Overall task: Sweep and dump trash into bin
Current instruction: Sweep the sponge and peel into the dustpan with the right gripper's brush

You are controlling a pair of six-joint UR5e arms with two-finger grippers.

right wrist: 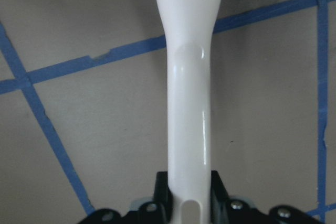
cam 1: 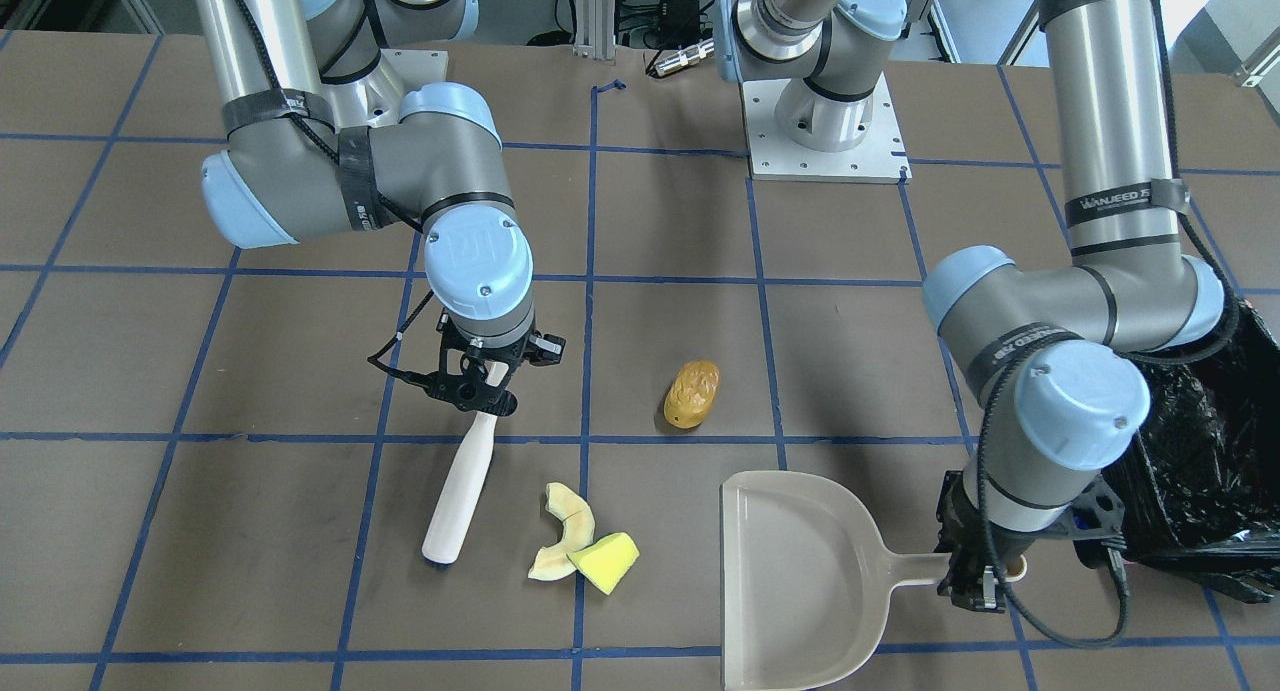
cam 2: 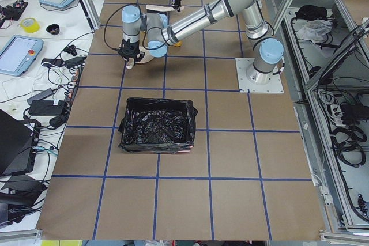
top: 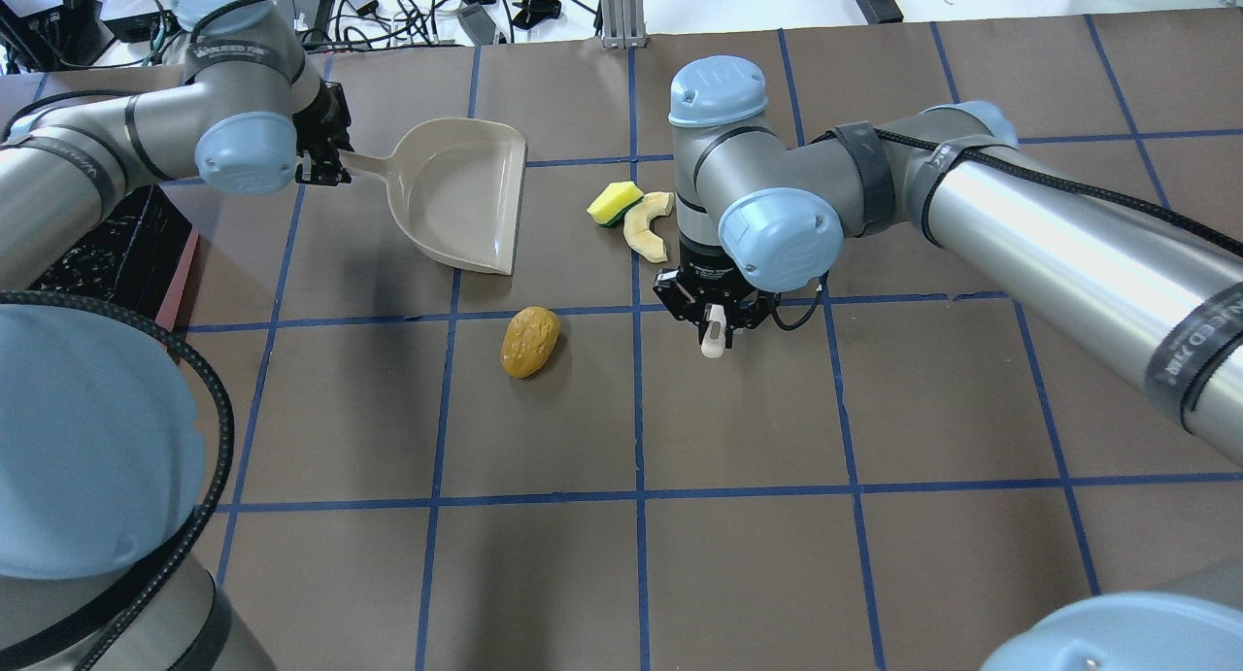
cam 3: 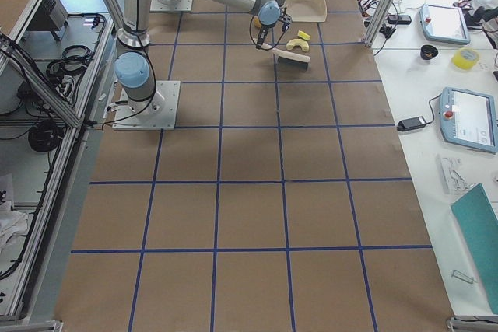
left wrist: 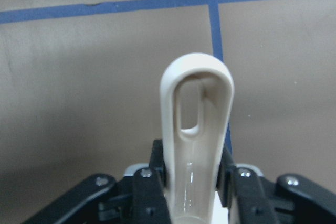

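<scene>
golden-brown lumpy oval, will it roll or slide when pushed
The golden-brown oval looks rounded, lying on its side, so it will probably roll or veer off line. Its glossy bumpy skin suggests a stiff shell that keeps its shape. Small beside the brush, so likely light.

A brown table [top: 738,574], gridded with blue tape [top: 641,496], fills the scene under even bright light. Beside the table, on your side, a white bench [cam 3: 420,184] carries a teach pendant [cam 3: 469,118] and a yellow tape roll [cam 3: 467,57]. Behind the table rises an aluminium post [top: 614,6].
</scene>
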